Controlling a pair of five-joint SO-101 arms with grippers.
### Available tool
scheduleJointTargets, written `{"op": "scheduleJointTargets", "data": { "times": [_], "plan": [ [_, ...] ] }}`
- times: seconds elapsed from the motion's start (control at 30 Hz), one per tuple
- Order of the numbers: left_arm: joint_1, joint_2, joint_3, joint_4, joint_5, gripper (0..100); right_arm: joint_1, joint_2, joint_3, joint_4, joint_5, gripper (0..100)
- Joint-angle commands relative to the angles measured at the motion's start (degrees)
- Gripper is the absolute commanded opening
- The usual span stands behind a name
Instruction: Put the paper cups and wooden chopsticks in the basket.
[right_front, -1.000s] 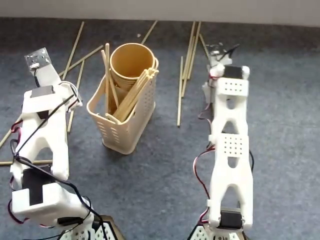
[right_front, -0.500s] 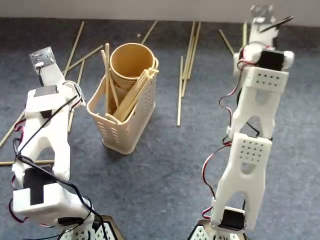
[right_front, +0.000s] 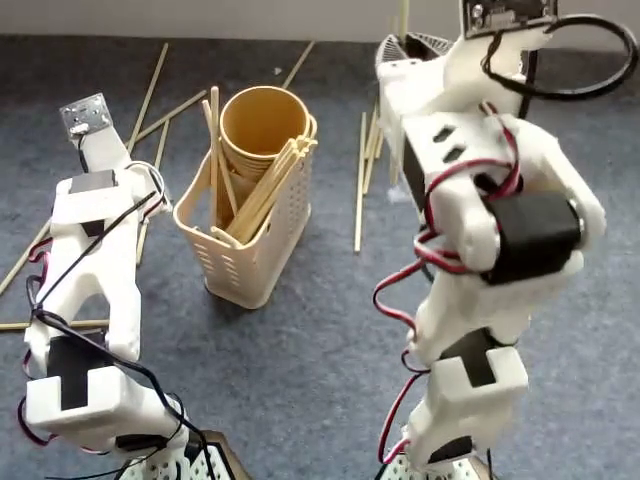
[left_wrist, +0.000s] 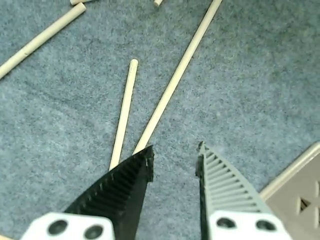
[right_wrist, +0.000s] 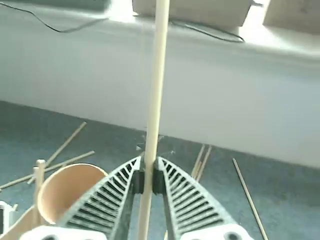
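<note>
A cream plastic basket (right_front: 232, 262) stands on the grey carpet and holds stacked paper cups (right_front: 262, 125) and several wooden chopsticks (right_front: 265, 190). My right gripper (right_wrist: 148, 172) is raised high, to the right of the basket and above it, shut on one chopstick (right_wrist: 159, 75) that stands upright between the jaws. In the high view that chopstick (right_front: 403, 15) pokes up at the top edge. My left gripper (left_wrist: 175, 152) hangs open just over the carpet to the left of the basket, over two loose chopsticks (left_wrist: 124, 110).
More loose chopsticks lie on the carpet behind the basket (right_front: 375, 110), to its left (right_front: 150, 90) and by the left arm (right_front: 95, 230). A pale wall (right_wrist: 250, 100) runs along the far edge of the carpet.
The right arm has risen from the carpet to the right of the basket, lifting a chopstick high and swinging toward the basket. The left arm has barely moved.
</note>
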Motion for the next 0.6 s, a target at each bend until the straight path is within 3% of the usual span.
{"op": "scheduleJointTargets", "data": {
  "times": [0.0, 0.2, 0.57],
  "plan": [
    [0.75, -0.31, -0.13, -0.44, -0.88, 17, -5.85, -6.29, -0.04, 0.75, -0.53, 0.5],
    [0.75, -0.31, -0.13, -0.44, -0.88, 17, -15.08, -8.84, -5.49, 0.75, -3.6, 0.5],
    [0.66, -0.4, 0.75, -0.7, -0.97, 17, -17.63, 4.79, -11.38, -2.86, -4.48, 0.5]
  ]
}}
